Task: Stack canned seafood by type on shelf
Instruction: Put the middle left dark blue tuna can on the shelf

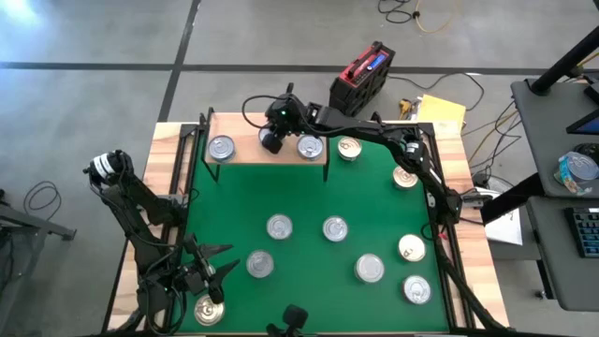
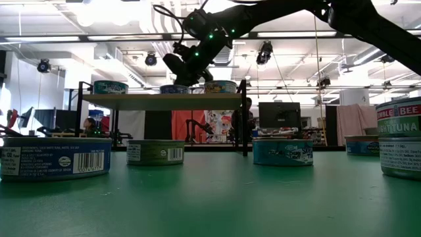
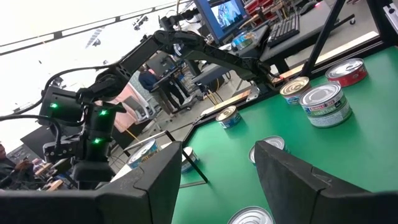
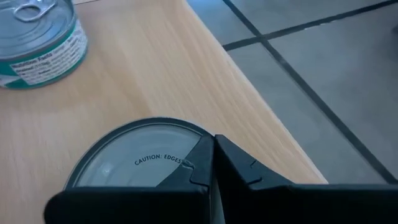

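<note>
The shelf [image 1: 245, 154] stands at the mat's far edge with three tins on it. One is a silver-topped, teal-sided tin [image 4: 37, 43] at its left, one [image 1: 310, 147] is at its right, and a silver-topped middle tin [image 4: 124, 162] sits between them. My right gripper [image 4: 213, 146] is shut and slants down over that middle tin. Several more tins lie on the green mat [image 1: 309, 192], among them a gold-topped one [image 1: 349, 148] beside the shelf. My left gripper [image 3: 214, 180] stands open and level at the near left, above a tin [image 1: 208, 309], with nothing between its fingers. My right gripper's shut fingertips [image 4: 202, 155] stand over the far part of the middle tin's lid [image 4: 149, 158], slanting down from the table's right. Whether they touch the lid I cannot tell.
Tins lie scattered over the mat's middle [image 1: 279, 226] and right side [image 1: 412, 248]. A red and black case [image 1: 362, 80] and a yellow pad [image 1: 442, 112] lie beyond the far edge. The mat between shelf and middle tins is bare.
</note>
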Controlling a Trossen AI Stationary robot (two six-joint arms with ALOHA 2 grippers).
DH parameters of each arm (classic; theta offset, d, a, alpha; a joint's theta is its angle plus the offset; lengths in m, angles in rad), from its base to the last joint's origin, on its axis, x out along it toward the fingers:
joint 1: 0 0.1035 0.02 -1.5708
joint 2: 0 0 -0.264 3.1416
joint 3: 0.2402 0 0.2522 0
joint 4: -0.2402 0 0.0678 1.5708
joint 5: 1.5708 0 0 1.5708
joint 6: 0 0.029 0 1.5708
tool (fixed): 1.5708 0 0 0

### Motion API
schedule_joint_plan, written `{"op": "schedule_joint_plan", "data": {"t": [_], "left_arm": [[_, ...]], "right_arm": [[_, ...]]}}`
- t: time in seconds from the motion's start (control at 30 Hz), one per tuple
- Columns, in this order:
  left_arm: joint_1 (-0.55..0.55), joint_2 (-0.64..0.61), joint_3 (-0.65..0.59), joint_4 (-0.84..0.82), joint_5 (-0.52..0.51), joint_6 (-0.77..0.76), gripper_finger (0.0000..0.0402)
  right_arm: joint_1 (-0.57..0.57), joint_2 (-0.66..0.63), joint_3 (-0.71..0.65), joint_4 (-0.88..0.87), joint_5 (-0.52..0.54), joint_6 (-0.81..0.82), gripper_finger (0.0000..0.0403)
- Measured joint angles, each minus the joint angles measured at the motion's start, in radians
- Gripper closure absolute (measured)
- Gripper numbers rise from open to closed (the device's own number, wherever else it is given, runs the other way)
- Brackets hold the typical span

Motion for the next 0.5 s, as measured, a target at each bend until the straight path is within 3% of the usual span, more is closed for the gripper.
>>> {"op": "schedule_joint_plan", "data": {"t": [0.23,0.5], "left_arm": [[0.000,0.000,0.000,0.000,0.000,0.000,0.0214],[0.000,0.000,0.000,0.000,0.000,-0.004,0.0214]], "right_arm": [[0.001,-0.025,-0.001,-0.008,0.000,0.002,0.0394],[0.003,-0.060,0.000,-0.149,-0.157,-0.014,0.0394]]}}
